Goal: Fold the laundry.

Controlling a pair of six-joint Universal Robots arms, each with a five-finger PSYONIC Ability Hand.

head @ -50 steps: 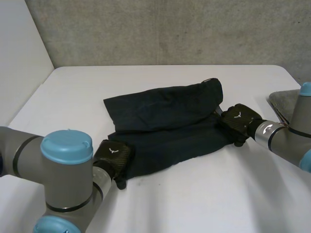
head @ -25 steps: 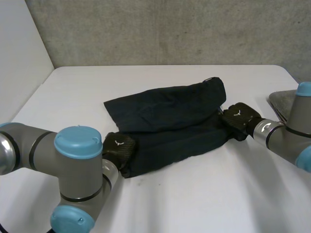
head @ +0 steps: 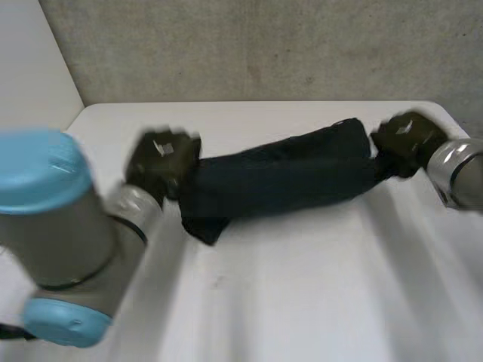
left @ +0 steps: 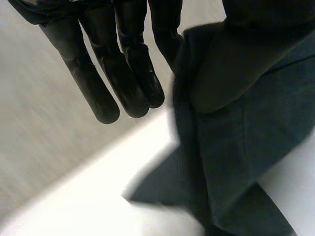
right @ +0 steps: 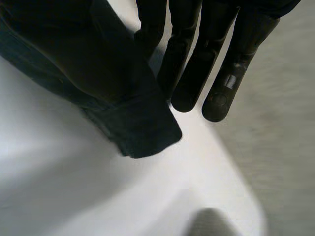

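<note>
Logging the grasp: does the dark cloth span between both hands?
Yes, the dark cloth runs from the left hand at one end to the right hand at the other.

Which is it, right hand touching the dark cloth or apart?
Touching. The right wrist view shows the dark cloth lying against the inner fingers of the right hand with no gap, its corner hanging beneath them.

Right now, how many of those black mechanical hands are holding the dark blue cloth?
2. The black left hand pinches one end of the dark blue cloth; the black right hand pinches the opposite end, with the cloth stretched between them.
</note>
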